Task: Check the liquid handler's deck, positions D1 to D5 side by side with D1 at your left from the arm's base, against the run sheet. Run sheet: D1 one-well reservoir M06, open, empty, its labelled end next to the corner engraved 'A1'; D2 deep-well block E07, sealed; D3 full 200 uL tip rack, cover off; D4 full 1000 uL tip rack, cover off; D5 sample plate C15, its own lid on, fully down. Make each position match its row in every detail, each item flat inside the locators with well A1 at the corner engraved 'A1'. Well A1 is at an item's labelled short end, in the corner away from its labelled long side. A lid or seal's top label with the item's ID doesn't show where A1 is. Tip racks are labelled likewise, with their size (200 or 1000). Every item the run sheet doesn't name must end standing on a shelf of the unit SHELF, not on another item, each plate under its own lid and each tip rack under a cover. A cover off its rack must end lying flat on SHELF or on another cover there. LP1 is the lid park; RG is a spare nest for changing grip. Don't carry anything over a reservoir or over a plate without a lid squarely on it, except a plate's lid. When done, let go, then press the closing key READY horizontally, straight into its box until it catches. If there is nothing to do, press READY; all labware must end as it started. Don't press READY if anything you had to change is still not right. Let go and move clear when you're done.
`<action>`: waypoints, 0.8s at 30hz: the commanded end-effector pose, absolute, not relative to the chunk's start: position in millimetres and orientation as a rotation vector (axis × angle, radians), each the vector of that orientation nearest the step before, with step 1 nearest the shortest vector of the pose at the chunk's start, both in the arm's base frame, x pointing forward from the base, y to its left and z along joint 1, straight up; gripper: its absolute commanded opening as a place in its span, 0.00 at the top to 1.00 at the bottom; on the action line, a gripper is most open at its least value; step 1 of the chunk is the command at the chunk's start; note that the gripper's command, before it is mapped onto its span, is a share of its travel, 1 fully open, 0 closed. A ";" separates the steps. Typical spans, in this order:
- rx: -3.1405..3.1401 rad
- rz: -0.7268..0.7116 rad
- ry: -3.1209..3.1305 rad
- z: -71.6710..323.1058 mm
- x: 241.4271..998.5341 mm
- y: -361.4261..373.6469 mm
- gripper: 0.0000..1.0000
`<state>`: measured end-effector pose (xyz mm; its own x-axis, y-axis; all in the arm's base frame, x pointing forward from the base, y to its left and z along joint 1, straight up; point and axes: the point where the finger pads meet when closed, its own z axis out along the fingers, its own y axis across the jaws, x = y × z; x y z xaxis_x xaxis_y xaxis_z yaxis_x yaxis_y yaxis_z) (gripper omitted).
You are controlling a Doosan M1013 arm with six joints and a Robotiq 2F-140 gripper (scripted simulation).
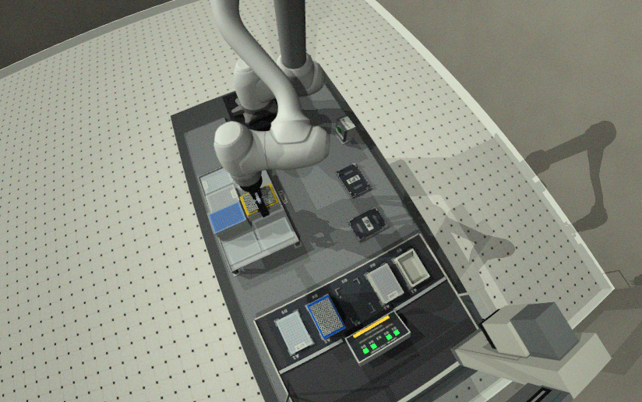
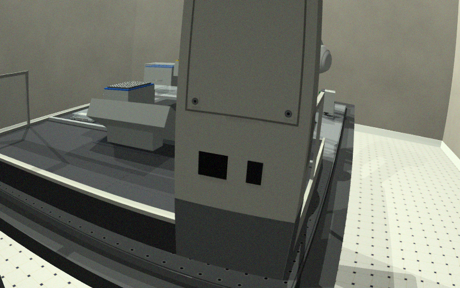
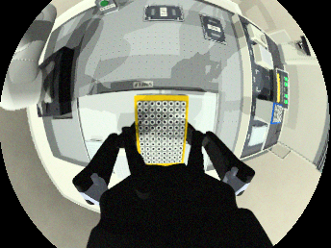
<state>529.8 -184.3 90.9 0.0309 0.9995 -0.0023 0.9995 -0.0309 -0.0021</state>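
Observation:
A yellow-rimmed tip rack (image 1: 266, 195) (image 3: 162, 124) with no cover is held up above the unit SHELF (image 1: 265, 246). My gripper (image 1: 259, 202) (image 3: 160, 125) is down over it, shut on its two long sides. On the deck, the open reservoir (image 1: 410, 268) is in D1 and a sealed block (image 1: 384, 283) is in D2. D3 (image 1: 347, 295) holds nothing. A blue-rimmed uncovered tip rack (image 1: 325, 315) (image 2: 128, 86) is in D4 and a lidded plate (image 1: 294, 332) is in D5.
On SHELF stand a blue-covered rack (image 1: 227, 217) (image 2: 159, 72) and two pale lidded items (image 1: 218, 189). The nests LP1 (image 1: 355, 182) and RG (image 1: 365, 226) lie mid-table. The READY key (image 1: 344, 128) (image 3: 104, 3) is near the arm's base. A status panel (image 1: 377, 338) fronts the deck.

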 end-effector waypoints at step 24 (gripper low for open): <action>2.255 -0.004 2.186 130.3 530.3 -184.2 0.90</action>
